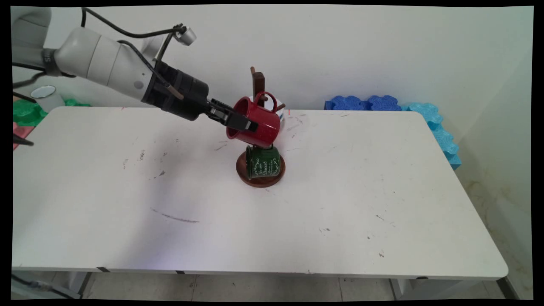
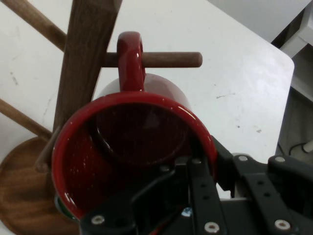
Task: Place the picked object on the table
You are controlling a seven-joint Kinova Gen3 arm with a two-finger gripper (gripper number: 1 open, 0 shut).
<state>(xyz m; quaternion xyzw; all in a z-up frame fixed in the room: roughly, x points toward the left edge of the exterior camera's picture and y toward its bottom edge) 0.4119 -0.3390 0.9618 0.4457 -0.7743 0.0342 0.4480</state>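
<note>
My gripper (image 1: 244, 124) is shut on the rim of a red mug (image 1: 259, 123), one finger inside the mug and one outside. The mug is tilted, its mouth toward the hand. In the hand view the red mug (image 2: 132, 147) fills the middle, and its handle (image 2: 130, 58) sits on a peg (image 2: 176, 59) of the wooden mug tree (image 2: 85, 63). The tree's post (image 1: 258, 83) rises from a round wooden base (image 1: 260, 182) at the table's middle. A dark green mug (image 1: 262, 161) hangs low on the tree, right under the red one. A white mug (image 1: 279, 112) shows partly behind.
Blue foam blocks (image 1: 365, 103) lie along the wall at the back right, and lighter blue ones (image 1: 442, 136) run down the table's right edge. At the far left are green foam pieces (image 1: 25, 112) and a white cup (image 1: 46, 97).
</note>
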